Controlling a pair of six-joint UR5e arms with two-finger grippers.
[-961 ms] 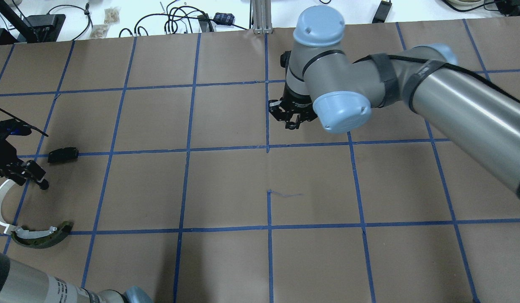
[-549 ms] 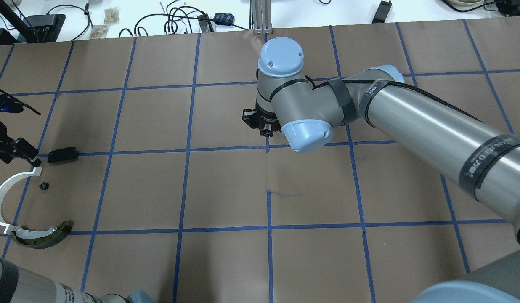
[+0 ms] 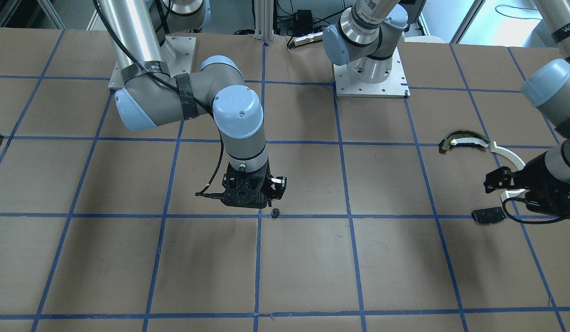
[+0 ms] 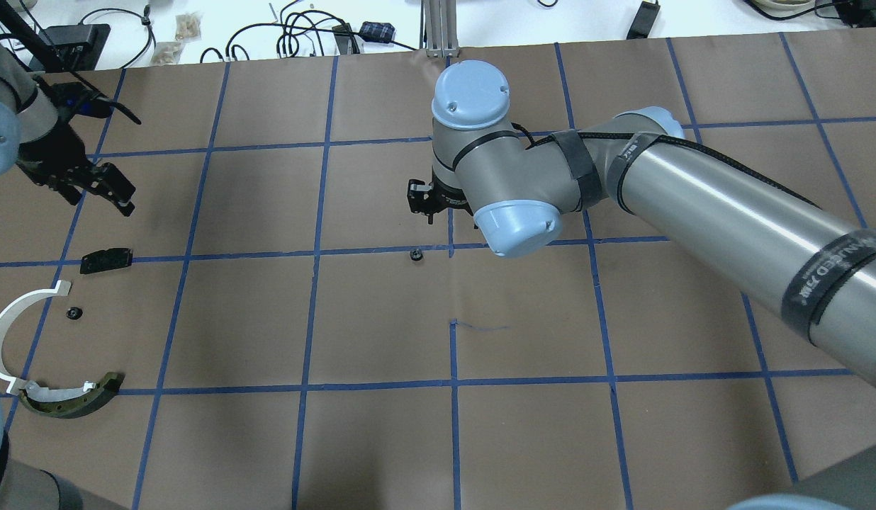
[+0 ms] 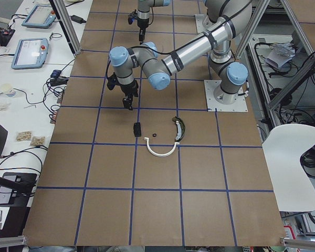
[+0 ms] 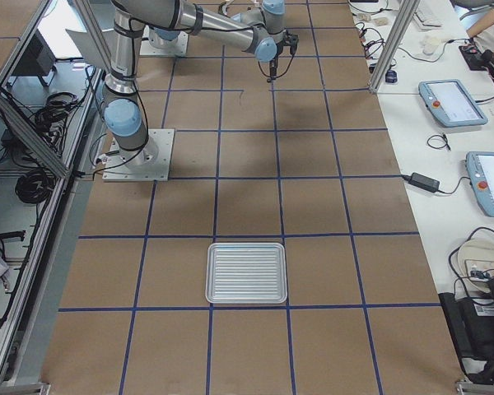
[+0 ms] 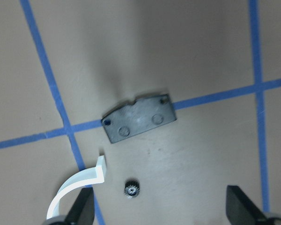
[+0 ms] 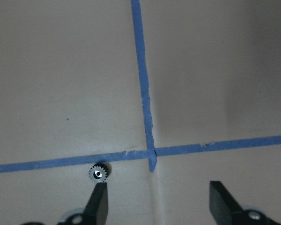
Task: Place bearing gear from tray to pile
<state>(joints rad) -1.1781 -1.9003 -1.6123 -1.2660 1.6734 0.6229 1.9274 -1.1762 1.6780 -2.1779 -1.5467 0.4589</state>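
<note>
The right arm (image 4: 693, 202) is stretched out to the middle, pointed straight down, with the right gripper (image 8: 160, 201) spread wide well above the surface. At the far left, the left gripper (image 7: 160, 206) is likewise parted and apparently raised clear.

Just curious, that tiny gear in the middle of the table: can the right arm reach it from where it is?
Probably yes. The right gripper hovers open above the gear, which lies alone on bare paper beside one finger; nothing blocks it.
</note>
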